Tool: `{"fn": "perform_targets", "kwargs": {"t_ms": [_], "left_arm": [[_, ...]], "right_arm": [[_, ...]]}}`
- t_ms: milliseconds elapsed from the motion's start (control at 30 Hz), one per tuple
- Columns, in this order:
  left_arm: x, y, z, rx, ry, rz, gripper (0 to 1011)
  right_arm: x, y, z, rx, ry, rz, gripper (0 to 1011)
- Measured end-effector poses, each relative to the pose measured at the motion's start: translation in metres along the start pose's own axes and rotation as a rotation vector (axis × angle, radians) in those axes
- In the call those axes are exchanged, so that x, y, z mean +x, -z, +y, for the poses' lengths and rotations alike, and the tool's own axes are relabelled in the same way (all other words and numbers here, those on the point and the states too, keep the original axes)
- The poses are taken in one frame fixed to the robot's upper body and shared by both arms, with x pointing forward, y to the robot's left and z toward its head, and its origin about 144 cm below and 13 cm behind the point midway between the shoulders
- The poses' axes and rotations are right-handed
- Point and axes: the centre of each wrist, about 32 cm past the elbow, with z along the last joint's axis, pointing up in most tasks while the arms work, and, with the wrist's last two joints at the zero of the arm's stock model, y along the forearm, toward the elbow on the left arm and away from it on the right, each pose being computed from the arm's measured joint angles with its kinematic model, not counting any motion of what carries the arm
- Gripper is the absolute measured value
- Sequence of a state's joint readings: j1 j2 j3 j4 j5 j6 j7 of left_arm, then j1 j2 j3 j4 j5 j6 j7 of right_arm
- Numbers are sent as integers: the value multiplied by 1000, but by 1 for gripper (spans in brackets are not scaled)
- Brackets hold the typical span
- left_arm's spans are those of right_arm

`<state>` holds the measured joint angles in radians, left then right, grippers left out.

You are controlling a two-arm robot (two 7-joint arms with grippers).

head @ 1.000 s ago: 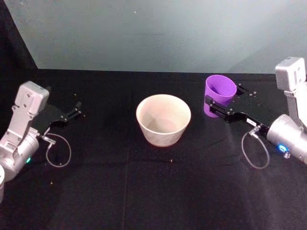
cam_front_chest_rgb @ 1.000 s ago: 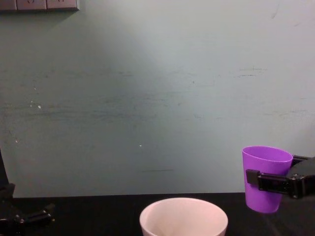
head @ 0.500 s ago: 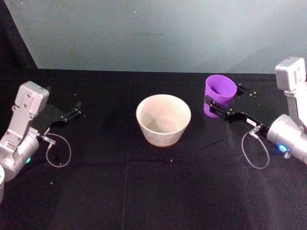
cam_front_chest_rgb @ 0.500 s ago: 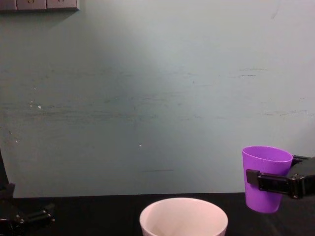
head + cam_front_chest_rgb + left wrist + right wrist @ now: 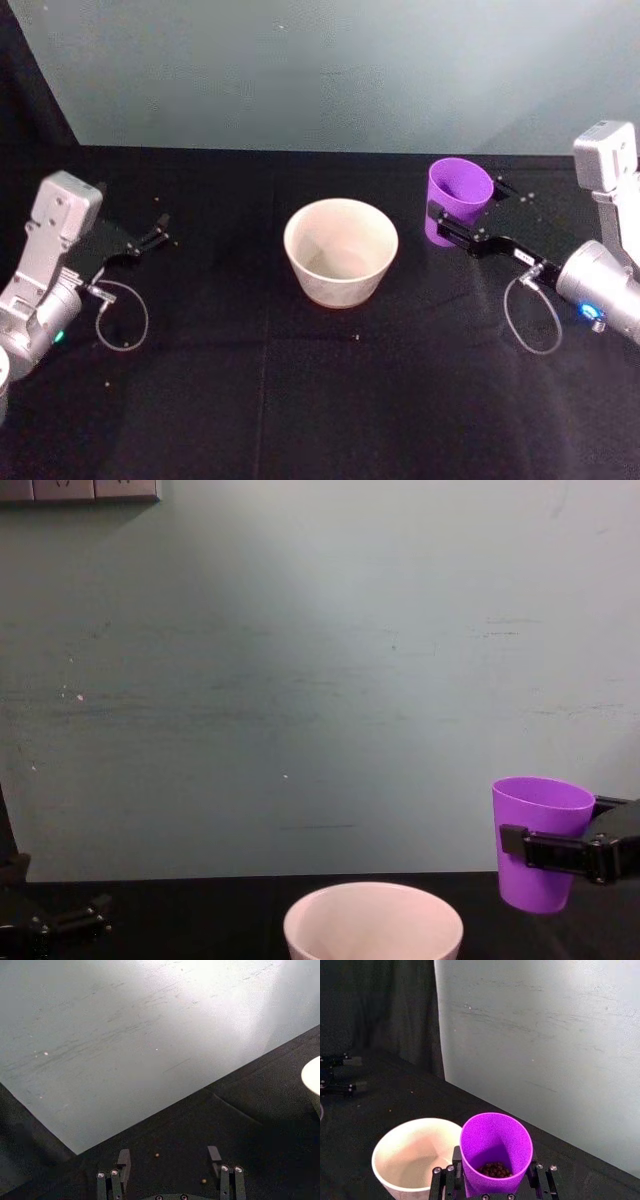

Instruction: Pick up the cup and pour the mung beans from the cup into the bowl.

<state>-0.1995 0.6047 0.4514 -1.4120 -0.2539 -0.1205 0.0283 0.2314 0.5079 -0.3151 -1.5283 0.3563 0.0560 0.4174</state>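
The purple cup [image 5: 457,198] stands upright, held off the black table, with my right gripper [image 5: 462,222] shut on its sides. From the chest view the cup [image 5: 541,840] hangs to the right of the bowl, its base clear of the cloth. Dark mung beans [image 5: 494,1168] lie at the bottom of the cup [image 5: 495,1150]. The white bowl [image 5: 341,249] sits mid-table, left of the cup, and looks empty inside [image 5: 415,1157]. My left gripper [image 5: 152,232] rests open at the table's left side, far from both.
A pale green wall [image 5: 320,680] rises behind the black table [image 5: 320,400]. A few stray grains [image 5: 203,1180] dot the cloth near the left gripper. Cable loops hang by each wrist [image 5: 530,315].
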Motion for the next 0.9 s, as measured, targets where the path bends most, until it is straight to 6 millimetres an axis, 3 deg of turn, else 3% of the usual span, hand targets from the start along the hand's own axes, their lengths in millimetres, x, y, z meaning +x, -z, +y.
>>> {"fn": "perform_targets", "kwargs": {"t_ms": [233,433,900], "left_arm": [[0,0,0,0,0,0,1000],[0,0,0,0,0,0,1000],[0,0,0,0,0,0,1000]], "right_arm": [[1,-11,4,-42,-14,-119,731],[2,-32,13,-105,-34,-317,731],[-16,-72,43,-226,-86,-718,731]]}}
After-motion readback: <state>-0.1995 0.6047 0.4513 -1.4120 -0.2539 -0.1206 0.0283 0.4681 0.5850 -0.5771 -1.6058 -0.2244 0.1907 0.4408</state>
